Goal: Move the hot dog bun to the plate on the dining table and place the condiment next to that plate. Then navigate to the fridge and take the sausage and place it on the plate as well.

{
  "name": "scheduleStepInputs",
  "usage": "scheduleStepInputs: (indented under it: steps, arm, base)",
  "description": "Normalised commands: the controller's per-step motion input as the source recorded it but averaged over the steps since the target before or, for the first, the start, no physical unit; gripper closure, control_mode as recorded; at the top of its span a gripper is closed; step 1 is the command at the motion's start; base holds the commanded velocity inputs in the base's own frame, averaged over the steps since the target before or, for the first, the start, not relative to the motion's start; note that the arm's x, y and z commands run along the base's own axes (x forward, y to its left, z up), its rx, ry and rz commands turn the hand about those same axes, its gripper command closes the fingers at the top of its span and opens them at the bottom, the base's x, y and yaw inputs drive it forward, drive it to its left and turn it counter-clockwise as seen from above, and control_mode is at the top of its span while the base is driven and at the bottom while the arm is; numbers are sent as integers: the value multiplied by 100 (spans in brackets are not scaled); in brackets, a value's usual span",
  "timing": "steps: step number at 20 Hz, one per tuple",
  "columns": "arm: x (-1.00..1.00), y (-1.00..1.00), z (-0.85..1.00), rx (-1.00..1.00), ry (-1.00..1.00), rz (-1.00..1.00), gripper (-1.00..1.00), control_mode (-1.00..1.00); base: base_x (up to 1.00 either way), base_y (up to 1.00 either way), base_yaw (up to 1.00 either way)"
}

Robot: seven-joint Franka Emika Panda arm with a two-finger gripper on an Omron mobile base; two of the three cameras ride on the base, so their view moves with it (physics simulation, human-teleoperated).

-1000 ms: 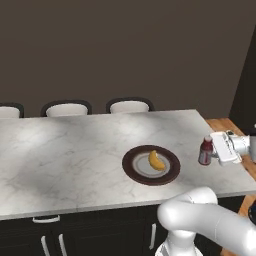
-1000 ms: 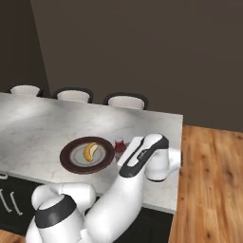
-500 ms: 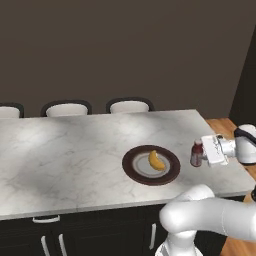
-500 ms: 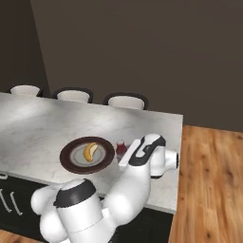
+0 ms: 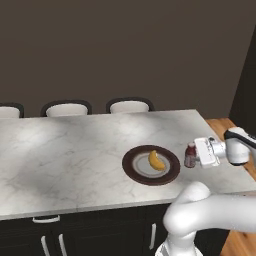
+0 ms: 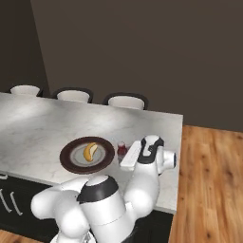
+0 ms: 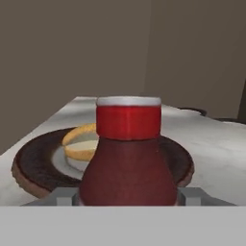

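Dark wall point(image 5: 125, 45), wood floor point(image 6: 209, 180) — perhaps three chairs point(image 5: 129, 105)

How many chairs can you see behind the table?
3, side by side at the far edge of the dining table: left chair, middle chair, right chair. More may sit out of view.

The hot dog bun point(image 5: 157, 160) lies on the plate point(image 5: 135, 172); the condiment point(image 5: 190, 155) stands just right of the plate, apparently not touching.

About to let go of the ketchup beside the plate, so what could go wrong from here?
The ketchup bottle stands very close to the plate; it may be set on the rim and tip. The gripper is clamped around it, so pulling back carelessly could drag it over. A fall could knock the bun.
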Motion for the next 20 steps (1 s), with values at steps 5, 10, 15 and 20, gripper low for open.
scheduleStepInputs:
  steps: [5,10,15,20]
  arm:
    - [22,0,-34,-1,0,5,100,-100]
    - [8,0,-32,-1,0,7,100,-100]
    - [-9,16,-33,-10,-4,5,-100,-100]
    - [-21,1,-10,-8,-21,2,-100,-100]
  base:
    - [0,0,0]
    - [0,0,0]
    - [0,0,0]
    - [0,0,0]
